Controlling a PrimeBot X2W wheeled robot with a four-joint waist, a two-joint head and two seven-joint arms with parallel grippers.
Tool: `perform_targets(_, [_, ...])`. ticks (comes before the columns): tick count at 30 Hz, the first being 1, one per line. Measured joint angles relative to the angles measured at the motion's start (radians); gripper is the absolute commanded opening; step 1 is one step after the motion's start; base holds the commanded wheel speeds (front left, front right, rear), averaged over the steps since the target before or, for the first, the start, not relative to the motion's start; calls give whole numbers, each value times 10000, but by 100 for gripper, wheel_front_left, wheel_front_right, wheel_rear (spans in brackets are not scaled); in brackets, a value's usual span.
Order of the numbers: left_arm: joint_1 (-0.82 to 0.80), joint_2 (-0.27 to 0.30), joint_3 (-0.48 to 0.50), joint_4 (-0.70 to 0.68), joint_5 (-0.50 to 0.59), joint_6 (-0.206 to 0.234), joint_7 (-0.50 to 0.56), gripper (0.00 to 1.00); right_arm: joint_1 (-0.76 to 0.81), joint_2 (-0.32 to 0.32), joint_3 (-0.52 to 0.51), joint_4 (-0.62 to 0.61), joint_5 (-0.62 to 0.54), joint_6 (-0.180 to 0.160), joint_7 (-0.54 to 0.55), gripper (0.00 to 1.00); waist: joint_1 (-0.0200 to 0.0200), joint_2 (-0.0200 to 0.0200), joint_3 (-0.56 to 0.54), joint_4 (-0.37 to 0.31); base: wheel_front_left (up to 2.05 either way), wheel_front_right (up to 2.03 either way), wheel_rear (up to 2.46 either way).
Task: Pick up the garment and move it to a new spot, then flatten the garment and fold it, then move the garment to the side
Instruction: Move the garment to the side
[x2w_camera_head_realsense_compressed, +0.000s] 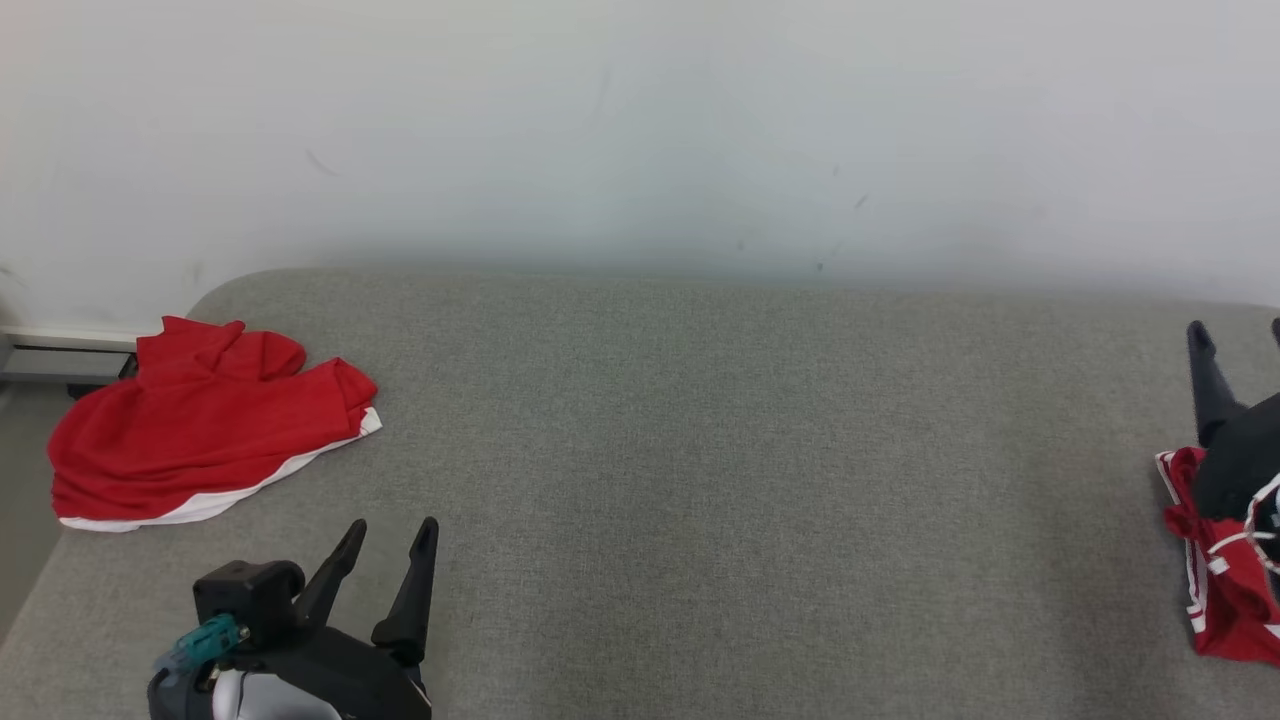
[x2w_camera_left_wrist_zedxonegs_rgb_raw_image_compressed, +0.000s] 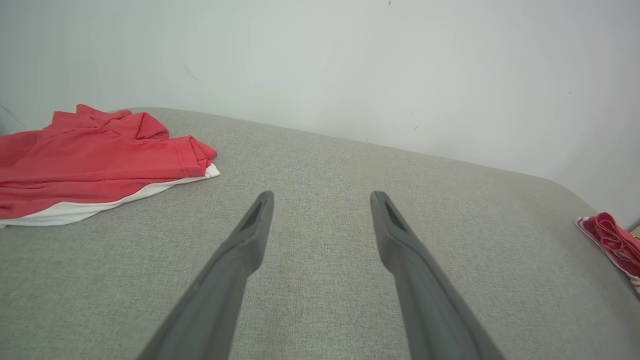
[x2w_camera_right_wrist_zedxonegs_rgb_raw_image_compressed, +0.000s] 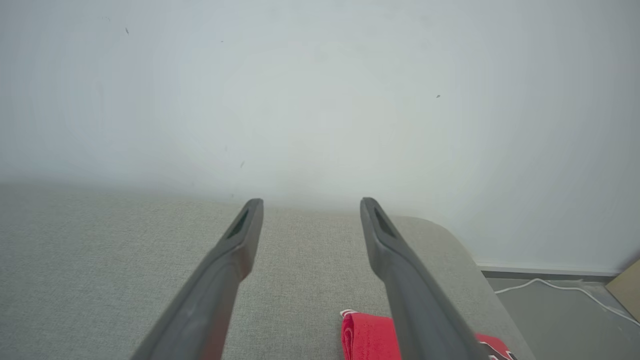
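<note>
Since the right pincer (x2w_camera_head_realsense_compressed: 1238, 335) stands wide and empty over the small red, white-striped garment (x2w_camera_head_realsense_compressed: 1225, 600) bundled at the right-hand edge of the grey worktop (x2w_camera_head_realsense_compressed: 700, 480), the setting-aside looks all but done. The care now is in leaving, so I'd lift straight up and let no finger catch a fold and drag it open. The left pincer (x2w_camera_head_realsense_compressed: 392, 530) hovers wide and empty at the front, apart from a looser red garment with a white hem (x2w_camera_head_realsense_compressed: 200, 430) at far left.
</note>
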Motion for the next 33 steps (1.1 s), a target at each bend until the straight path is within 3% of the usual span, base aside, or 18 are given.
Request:
perform_targets(8, [58, 0, 146, 48, -29, 15, -293, 100, 1632, 1517, 324, -1152, 660, 123, -901, 100, -1, -1, -412, 22, 0, 0, 0])
perform_targets(13, [85, -6, 173, 48, -27, 92, -382, 100, 2321, 1697, 324, -1624, 832, 140, -1212, 100, -1, -1, -616, 38, 0, 0, 0])
perform_targets(18, [145, 15, 236, 38, -25, 104, -479, 100, 3143, 2324, 318, -2301, 1085, 121, -1513, 100, -1, -1, -847, 51, 0, 0, 0])
perform_targets(24, [524, 44, 301, -27, 4, 186, -554, 100, 4005, 2880, 171, -2934, 1183, -232, -1799, 100, -1, 0, -995, -6, 0, 0, 0])
perform_targets(29, [527, 50, 305, -59, 19, 207, -554, 100, 4586, 2957, 69, -3143, 1183, -577, -1914, 100, -1, -1, -1012, -47, 0, 0, 0])
perform_targets(33, [572, 56, 324, -58, 21, 261, -554, 100, 4775, 3012, 115, -3243, 1185, -669, -1923, 100, -1, -1, -1006, -85, 0, 0, 0])
